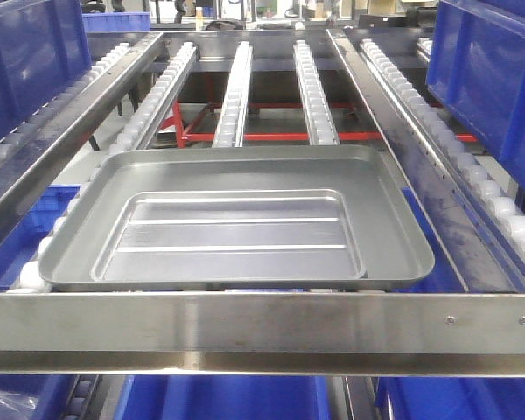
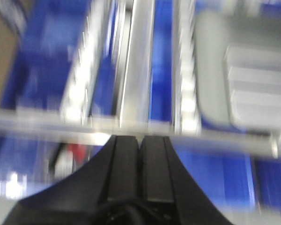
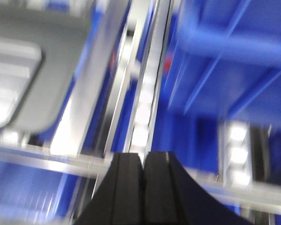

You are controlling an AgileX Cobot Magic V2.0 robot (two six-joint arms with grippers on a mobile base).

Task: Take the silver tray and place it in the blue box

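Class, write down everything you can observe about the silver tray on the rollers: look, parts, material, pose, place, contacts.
The silver tray is a shallow rectangular pan of shiny grey metal, with rounded corners, a raised rim and a stepped recessed centre bearing two long straight ridges. Empty, it lies flat, open side up, on the white roller tracks, just behind the steel rail; whether they touch is unclear. Nothing grips it.

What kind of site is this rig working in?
Probably a factory or warehouse line: roller tracks forming a flow rack, blue plastic crates on both sides, and a silver tray resting on the rollers.
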